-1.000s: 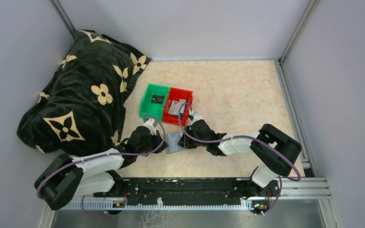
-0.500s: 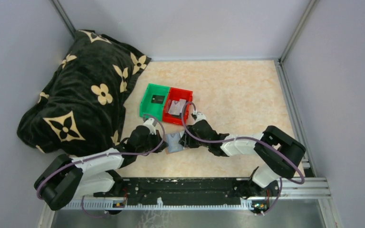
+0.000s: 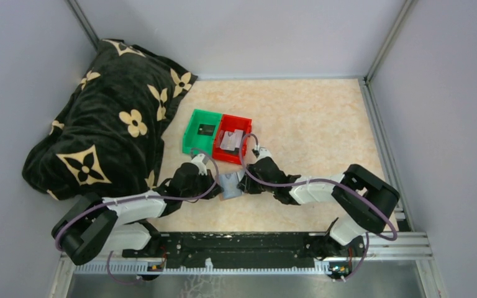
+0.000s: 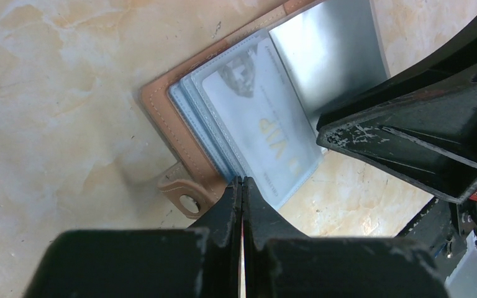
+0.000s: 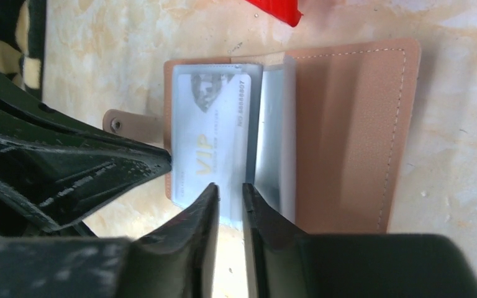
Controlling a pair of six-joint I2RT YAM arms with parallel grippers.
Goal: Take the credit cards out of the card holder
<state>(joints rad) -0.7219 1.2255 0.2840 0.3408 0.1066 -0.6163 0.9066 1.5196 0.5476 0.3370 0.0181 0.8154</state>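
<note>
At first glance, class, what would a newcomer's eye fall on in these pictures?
The black blanket with cream flowers heaped at far left, then the green bin and red bin side by side centrally. Nearer, the left gripper and right gripper meet at an open tan card holder showing a VIP card.

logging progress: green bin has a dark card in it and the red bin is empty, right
No. The red bin is not empty: a grey card lies in it, as the top external view shows. The green bin does hold a dark card.
</note>
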